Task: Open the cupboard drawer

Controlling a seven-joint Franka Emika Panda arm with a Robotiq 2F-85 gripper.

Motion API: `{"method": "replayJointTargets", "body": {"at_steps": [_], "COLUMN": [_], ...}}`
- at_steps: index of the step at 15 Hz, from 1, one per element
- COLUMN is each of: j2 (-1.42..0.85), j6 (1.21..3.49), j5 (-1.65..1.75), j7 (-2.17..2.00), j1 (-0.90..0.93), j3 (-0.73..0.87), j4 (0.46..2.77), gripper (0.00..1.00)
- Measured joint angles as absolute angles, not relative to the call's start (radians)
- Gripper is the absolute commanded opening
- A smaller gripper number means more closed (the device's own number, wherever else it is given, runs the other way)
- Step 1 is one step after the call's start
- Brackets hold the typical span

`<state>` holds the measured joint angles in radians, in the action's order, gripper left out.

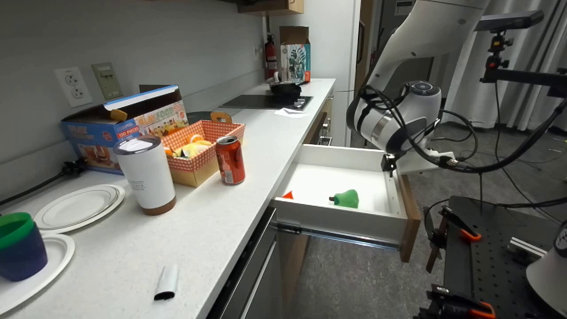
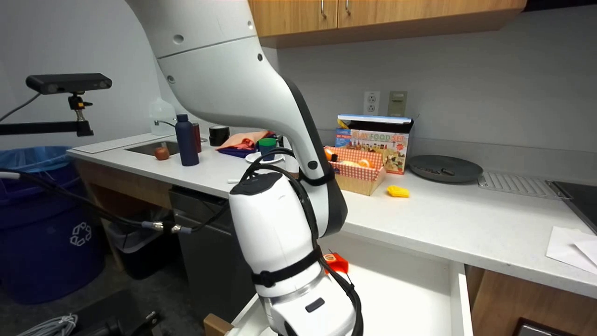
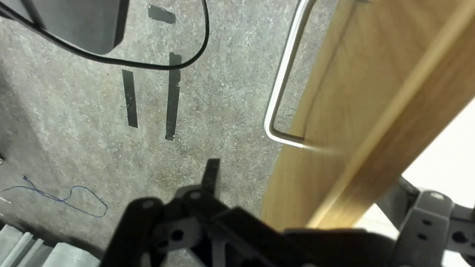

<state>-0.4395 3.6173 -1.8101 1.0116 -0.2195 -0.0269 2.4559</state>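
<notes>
The cupboard drawer (image 1: 339,221) is pulled well out from under the counter, its white inside visible in both exterior views. A green toy pepper (image 1: 346,199) and a red item (image 2: 336,263) lie in it. My gripper (image 1: 390,165) hangs at the top of the wooden front panel (image 1: 409,221). In the wrist view the gripper (image 3: 308,172) is open, its jaws wide apart: one is over the floor outside, the other over the white interior, with the panel's top edge between. The metal handle (image 3: 284,74) stands off the panel, apart from the fingers. An exterior view leaves the gripper out of frame.
Above the drawer runs the white counter (image 1: 248,208), holding a red can (image 1: 230,160), a white tumbler (image 1: 146,175) and a checkered basket (image 1: 203,155). A black perforated table (image 1: 491,257) with clamps stands near the drawer front. Cables hang along the arm.
</notes>
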Motion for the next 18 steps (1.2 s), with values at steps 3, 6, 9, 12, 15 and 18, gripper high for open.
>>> {"method": "replayJointTargets", "body": {"at_steps": [3, 6, 9, 12, 15, 18], "j2": [-0.376, -0.292, -0.189, -0.087, -0.01, 0.025], "j6": [3.707, 3.798, 3.833, 3.824, 3.769, 3.689], "j5": [-1.943, -2.038, -2.137, -2.263, -2.415, -2.524], "j7": [1.185, 1.333, 1.507, 1.703, 1.897, 2.056], "j1": [-0.225, -0.226, -0.227, -0.229, -0.215, -0.191], "j3": [-0.089, -0.134, -0.172, -0.21, -0.224, -0.206], "j4": [2.461, 2.461, 2.463, 2.472, 2.486, 2.499], "gripper": [1.0, 1.0, 1.0, 1.0, 1.0, 1.0]}}
